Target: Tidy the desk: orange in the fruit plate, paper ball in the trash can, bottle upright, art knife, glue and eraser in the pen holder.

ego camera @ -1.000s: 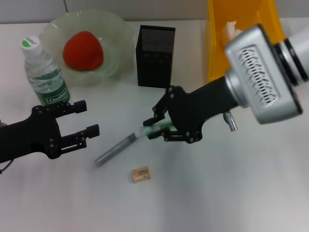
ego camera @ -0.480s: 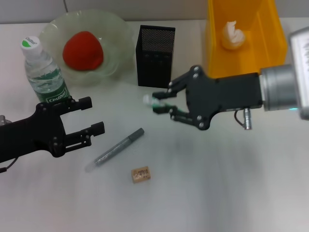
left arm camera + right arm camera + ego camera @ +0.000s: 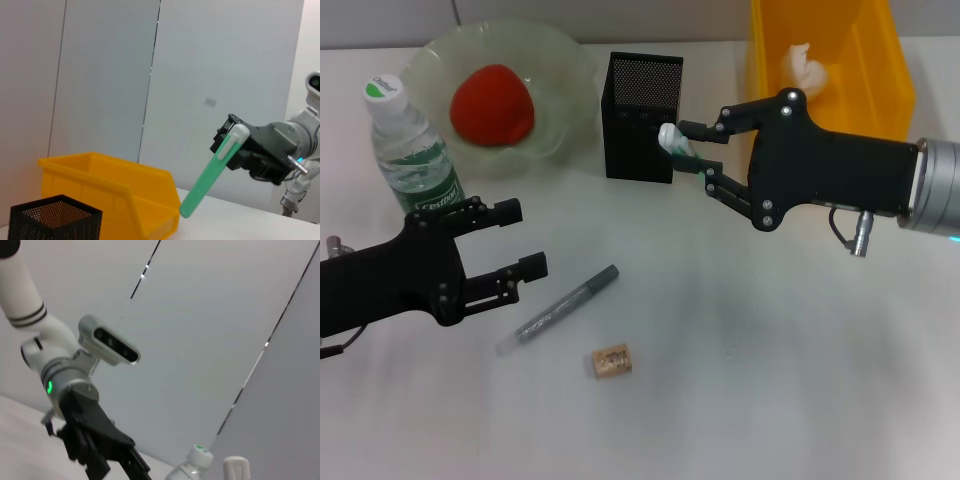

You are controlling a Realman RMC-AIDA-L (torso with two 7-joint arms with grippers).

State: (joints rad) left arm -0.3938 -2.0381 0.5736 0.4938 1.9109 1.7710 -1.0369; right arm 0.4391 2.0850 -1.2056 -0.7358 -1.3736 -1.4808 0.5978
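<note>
My right hand (image 3: 692,148) grips the glue (image 3: 676,146), tilted, just beside the pen holder (image 3: 642,116). My left hand (image 3: 515,240) hovers open near the knife (image 3: 560,304); the eraser (image 3: 611,361) lies on the worktop (image 3: 770,380).

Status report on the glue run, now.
Right gripper shut on glue stick, airborne beside pen holder, not yet in. Left gripper open, raised near art knife. Eraser on desk. Nothing blocking holder mouth.

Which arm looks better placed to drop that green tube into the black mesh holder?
The right gripper: it already holds the green glue stick beside the black mesh pen holder; the left gripper is farther off, empty.
</note>
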